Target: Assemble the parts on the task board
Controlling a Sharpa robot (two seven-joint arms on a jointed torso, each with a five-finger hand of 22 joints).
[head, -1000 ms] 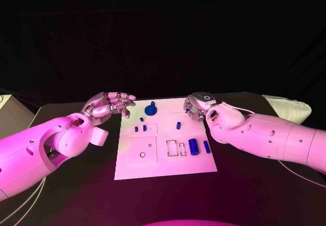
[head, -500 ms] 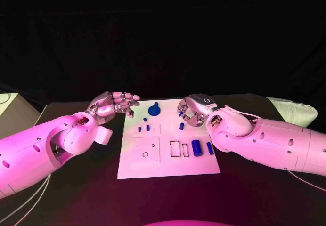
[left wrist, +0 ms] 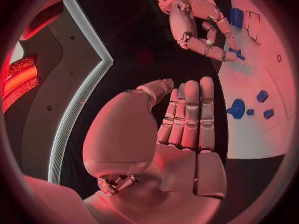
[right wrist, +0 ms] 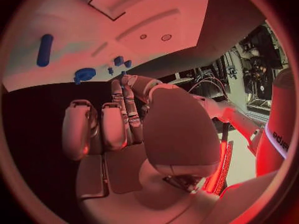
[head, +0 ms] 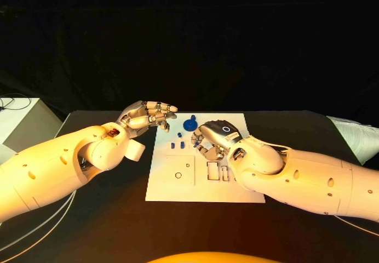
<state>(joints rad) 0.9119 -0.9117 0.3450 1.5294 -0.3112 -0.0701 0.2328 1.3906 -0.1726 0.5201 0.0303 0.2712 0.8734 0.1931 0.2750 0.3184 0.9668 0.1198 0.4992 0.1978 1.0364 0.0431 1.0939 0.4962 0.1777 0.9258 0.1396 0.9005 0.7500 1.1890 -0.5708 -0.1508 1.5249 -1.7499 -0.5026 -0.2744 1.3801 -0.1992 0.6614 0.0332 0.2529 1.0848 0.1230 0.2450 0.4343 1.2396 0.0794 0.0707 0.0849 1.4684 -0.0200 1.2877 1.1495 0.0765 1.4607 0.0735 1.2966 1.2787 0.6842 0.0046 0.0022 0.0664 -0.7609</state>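
Black tabletop carries the white task board at its middle, and you have both arms reaching over the board's far half. Your right hand hangs low over the board near its middle, fingers curled down; in the left wrist view a small blue part sits at its fingertips, apparently pinched, though you cannot be sure of the grip. Your left hand hovers just off the board's far left corner, fingers loosely curled and holding nothing.

For the step in hand, judged as seating that small part: bring the right hand straight down over its slot, keep the piece upright, and let go only once it sits flush. Keep the left hand off the board so it does not nudge anything.

By count in the head view: one round blue knob near the far edge and three short blue pegs beside the right hand. The right wrist view adds one long blue piece. The right arm hides other parts.
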